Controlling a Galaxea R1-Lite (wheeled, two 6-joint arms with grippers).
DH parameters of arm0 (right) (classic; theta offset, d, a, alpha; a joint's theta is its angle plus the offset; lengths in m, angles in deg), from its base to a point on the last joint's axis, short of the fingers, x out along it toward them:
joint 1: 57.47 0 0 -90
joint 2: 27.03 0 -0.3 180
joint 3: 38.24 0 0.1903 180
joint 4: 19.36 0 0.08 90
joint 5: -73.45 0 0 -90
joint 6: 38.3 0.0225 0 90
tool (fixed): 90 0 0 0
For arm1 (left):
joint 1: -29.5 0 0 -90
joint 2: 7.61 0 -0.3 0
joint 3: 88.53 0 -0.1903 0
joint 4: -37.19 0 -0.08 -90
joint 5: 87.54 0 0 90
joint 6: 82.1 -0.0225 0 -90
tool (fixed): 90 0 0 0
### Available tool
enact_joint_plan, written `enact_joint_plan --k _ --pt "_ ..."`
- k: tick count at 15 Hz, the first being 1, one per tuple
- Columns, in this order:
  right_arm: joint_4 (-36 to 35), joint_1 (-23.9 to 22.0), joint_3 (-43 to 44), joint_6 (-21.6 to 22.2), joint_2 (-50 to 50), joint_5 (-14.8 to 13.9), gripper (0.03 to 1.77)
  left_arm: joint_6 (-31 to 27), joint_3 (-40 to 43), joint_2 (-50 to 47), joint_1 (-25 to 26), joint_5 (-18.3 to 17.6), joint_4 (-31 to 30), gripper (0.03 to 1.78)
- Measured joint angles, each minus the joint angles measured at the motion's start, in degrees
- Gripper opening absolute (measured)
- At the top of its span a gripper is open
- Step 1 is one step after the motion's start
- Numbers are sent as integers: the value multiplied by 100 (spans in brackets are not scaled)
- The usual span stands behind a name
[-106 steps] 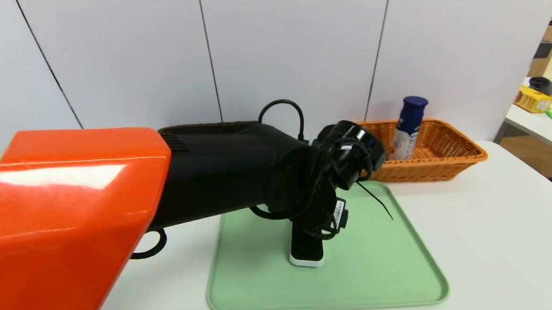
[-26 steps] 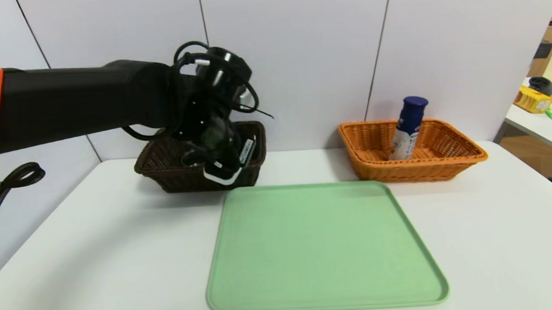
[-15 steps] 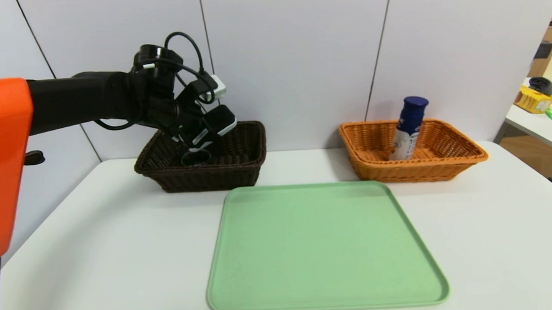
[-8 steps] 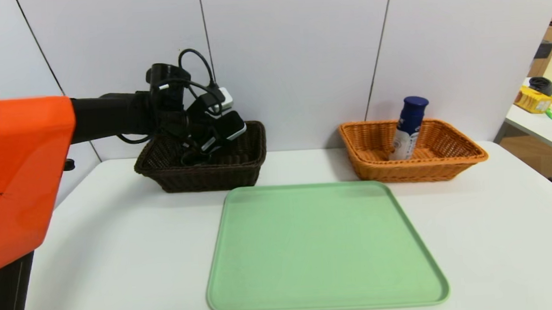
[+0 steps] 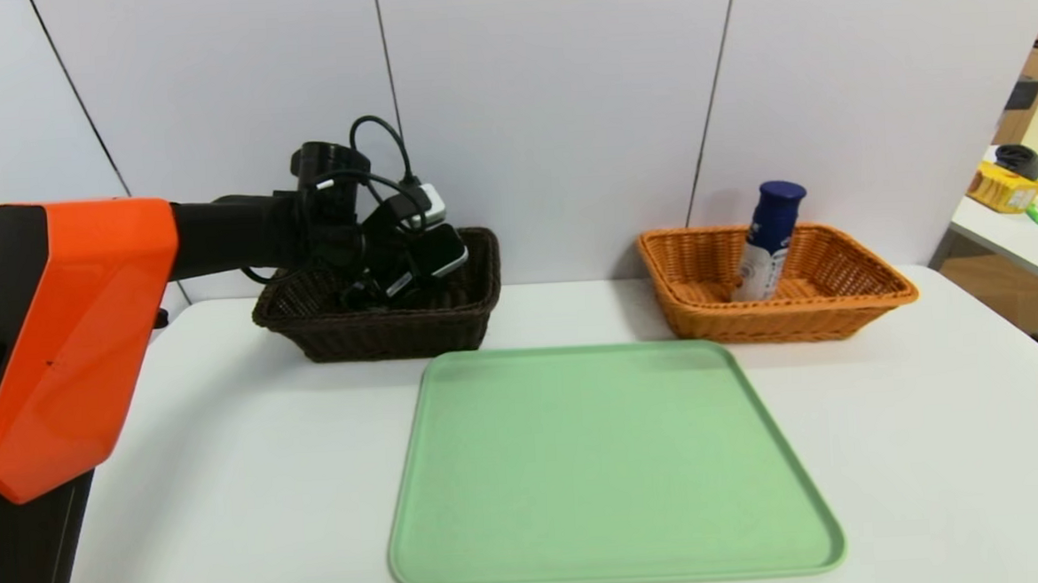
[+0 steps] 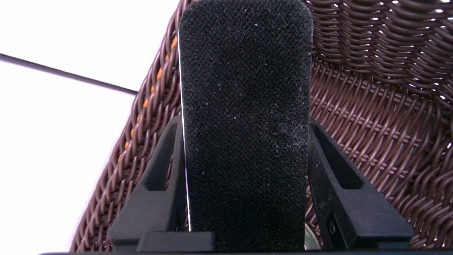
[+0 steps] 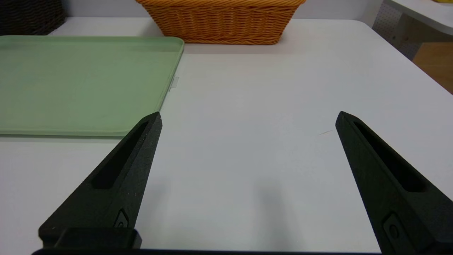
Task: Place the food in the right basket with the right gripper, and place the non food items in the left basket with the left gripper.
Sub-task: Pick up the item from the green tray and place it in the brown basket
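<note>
My left jaws (image 6: 244, 141) clamp the slab (image 6: 244, 117) tilted over the brown basket (image 5: 449, 317); released here, it might catch the rim, perhaps hit the dish below, unseen.

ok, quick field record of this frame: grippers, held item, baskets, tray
left gripper: over the dark brown basket, shut on the black-faced slab
right gripper: open, holding nothing, low over the white table
orange-tan basket: white bottle with blue cap leaning inside
green tray: nothing on it
glass dish: cannot tell, hidden behind the left gripper
</note>
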Motion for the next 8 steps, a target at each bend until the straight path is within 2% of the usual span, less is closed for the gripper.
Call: enact_joint_plan --k 2,8 --pt "2 0 0 2 0 0 169 5 0 5 0 0 0 97" --pt "2 0 0 2 0 0 169 5 0 -28 5 17 28 135"
